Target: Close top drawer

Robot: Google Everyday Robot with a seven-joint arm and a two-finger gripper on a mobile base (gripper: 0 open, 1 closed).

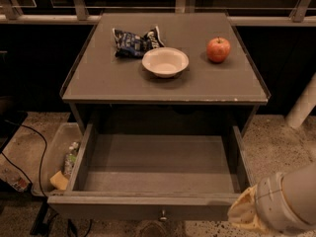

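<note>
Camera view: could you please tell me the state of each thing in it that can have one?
top drawer: open, pulled far out.
bowl: upright on the cabinet top, nothing in it.
apple: whole, resting right of the bowl.
chip bag: crumpled, lying behind the bowl.
end effector: low at the drawer front's right corner.

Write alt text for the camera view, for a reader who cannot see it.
The top drawer of a grey cabinet is pulled far out, and the gripper sits at lower right beside the drawer's front right corner. On the cabinet top lie a chip bag, a white bowl and an apple; a bin stands on the floor at left.
</note>
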